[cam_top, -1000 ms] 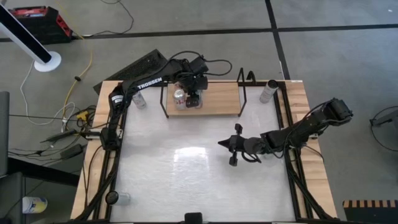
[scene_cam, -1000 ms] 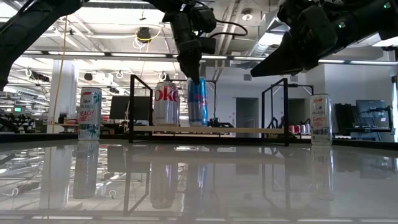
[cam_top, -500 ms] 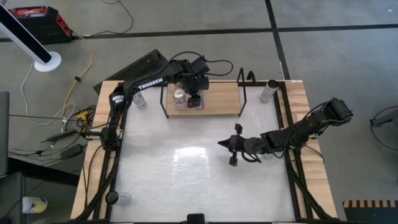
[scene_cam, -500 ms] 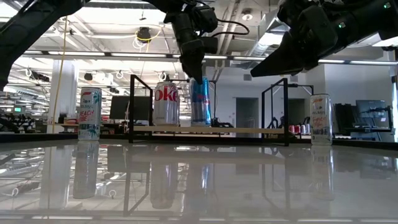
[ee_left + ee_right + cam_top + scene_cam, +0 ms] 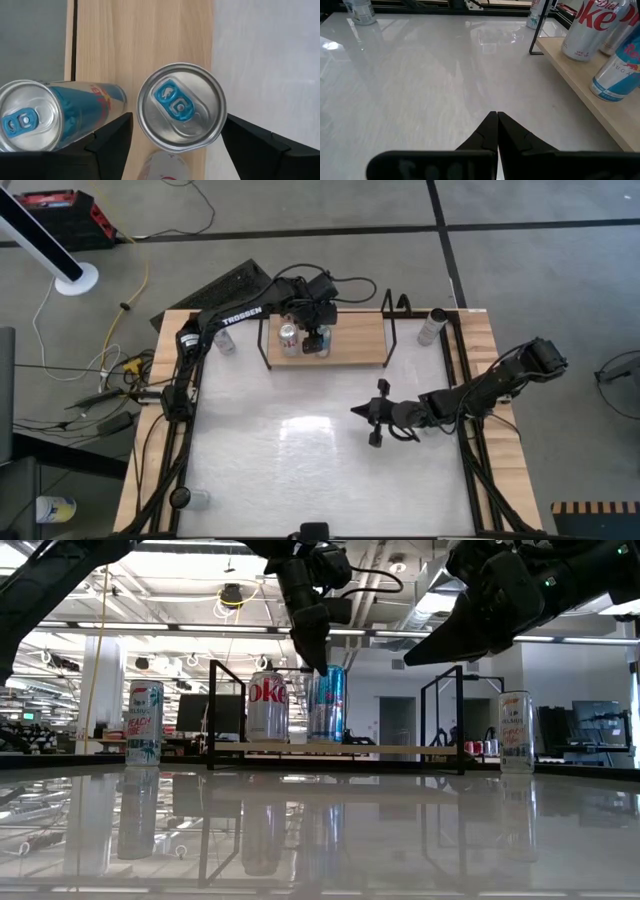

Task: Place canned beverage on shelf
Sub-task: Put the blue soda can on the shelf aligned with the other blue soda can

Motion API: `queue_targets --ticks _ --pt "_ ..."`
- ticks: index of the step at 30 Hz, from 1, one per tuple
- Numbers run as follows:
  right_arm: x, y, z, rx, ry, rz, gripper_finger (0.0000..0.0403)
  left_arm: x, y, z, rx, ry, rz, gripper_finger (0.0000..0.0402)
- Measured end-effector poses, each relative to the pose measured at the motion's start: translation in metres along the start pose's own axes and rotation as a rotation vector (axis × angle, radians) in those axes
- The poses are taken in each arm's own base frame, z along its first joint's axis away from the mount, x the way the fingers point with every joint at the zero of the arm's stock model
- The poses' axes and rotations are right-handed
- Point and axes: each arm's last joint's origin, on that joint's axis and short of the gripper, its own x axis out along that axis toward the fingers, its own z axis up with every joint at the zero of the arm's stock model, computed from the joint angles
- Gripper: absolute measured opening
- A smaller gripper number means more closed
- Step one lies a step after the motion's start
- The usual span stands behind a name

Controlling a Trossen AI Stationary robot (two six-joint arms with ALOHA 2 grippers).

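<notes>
The light-wood shelf with black end rails stands at the table's far edge. On it are a Diet Coke can, a blue can and a second blue can, all upright. My left gripper is over the shelf, part open around the second blue can, just right of the Coke can. My right gripper is shut and empty, above the table's middle right; it also shows in the right wrist view. My left gripper has the blue can's top end between its two fingers, one on each side of the rim. The fingers come from above, pointing down. The can is upright, its base level with the shelf board.
A white-and-teal can stands at the table's far left beside the shelf, and a pale can at the far right. Another can is at the near left corner. Wooden slats and black rails run along both table sides.
My left gripper has opened a little wider around the blue can's top. The can has stayed upright and now stands farther from the Coke can.
</notes>
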Motion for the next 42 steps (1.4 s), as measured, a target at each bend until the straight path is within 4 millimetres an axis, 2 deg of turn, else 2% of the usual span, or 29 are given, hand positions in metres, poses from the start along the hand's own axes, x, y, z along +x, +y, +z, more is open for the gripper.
queue_targets --ticks 9,16,20,30,37,42 --pt "0.0 0.0 0.0 0.0 0.0 0.0 0.0027 0.0 0.002 -0.003 -0.003 0.066 0.091 0.0281" --pt "0.0 0.0 0.0 0.0 0.001 0.0 0.0027 -0.003 -0.003 -0.005 0.005 0.1 0.069 0.0281" --pt "0.0 0.0 0.0 -0.002 0.003 0.0 0.0027 -0.017 -0.009 0.002 0.006 0.079 0.065 0.0281" --pt "0.001 -0.003 0.001 0.012 -0.009 -0.011 0.0027 -0.071 -0.027 0.018 -0.034 0.009 0.087 0.0281" --pt "0.004 -0.008 0.012 0.095 -0.095 -0.024 0.0027 -0.093 -0.06 0.004 -0.042 0.055 0.051 0.0281" --pt "0.015 -0.009 0.012 0.117 -0.077 -0.047 0.0025 -0.118 -0.09 -0.018 -0.004 0.021 0.093 0.0281"
